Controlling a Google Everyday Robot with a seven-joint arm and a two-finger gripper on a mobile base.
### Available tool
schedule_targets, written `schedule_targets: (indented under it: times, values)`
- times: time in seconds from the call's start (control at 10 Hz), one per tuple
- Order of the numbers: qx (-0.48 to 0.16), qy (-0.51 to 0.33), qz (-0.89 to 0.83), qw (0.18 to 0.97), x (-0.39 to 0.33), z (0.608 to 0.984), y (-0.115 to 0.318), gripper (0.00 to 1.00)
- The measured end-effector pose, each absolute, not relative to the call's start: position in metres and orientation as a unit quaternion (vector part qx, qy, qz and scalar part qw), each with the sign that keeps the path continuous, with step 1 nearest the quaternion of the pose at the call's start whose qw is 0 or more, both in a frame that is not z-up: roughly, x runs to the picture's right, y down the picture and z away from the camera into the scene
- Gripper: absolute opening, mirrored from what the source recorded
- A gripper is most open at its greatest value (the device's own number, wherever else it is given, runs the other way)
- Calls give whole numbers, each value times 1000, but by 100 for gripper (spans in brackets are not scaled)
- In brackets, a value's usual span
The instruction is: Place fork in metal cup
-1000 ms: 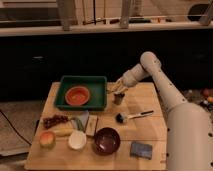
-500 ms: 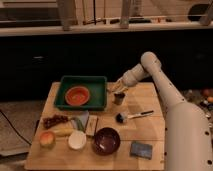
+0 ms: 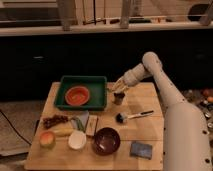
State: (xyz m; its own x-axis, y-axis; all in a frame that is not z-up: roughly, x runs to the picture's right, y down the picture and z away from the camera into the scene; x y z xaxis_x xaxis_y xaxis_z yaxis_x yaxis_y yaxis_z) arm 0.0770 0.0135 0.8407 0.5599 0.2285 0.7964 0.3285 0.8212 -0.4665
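The metal cup (image 3: 118,98) is a small dark cylinder standing on the wooden table (image 3: 150,131), just right of the green tray (image 3: 100,83). My gripper (image 3: 118,87) hangs right above the cup at the end of the white arm, which reaches in from the right. My gripper's pale tan fingers show, slanting down toward the cup's mouth. I cannot tell whether the fork is inside the cup.
An orange bowl (image 3: 77,95) lies in the green tray. A black-headed brush with a white handle (image 3: 132,116) lies right of centre. A dark maroon bowl (image 3: 105,140), a white bowl (image 3: 76,140), grapes (image 3: 54,120), fruit (image 3: 47,139) and a blue-grey sponge (image 3: 140,149) sit along the front.
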Motion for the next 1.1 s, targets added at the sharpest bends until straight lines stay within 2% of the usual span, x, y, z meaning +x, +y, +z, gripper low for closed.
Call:
schedule_targets:
  times: [0.2, 1.1]
  values:
    - [-298, -473, -25, 829, 77, 842, 14, 80]
    - [-290, -471, -30, 833, 79, 843, 13, 80]
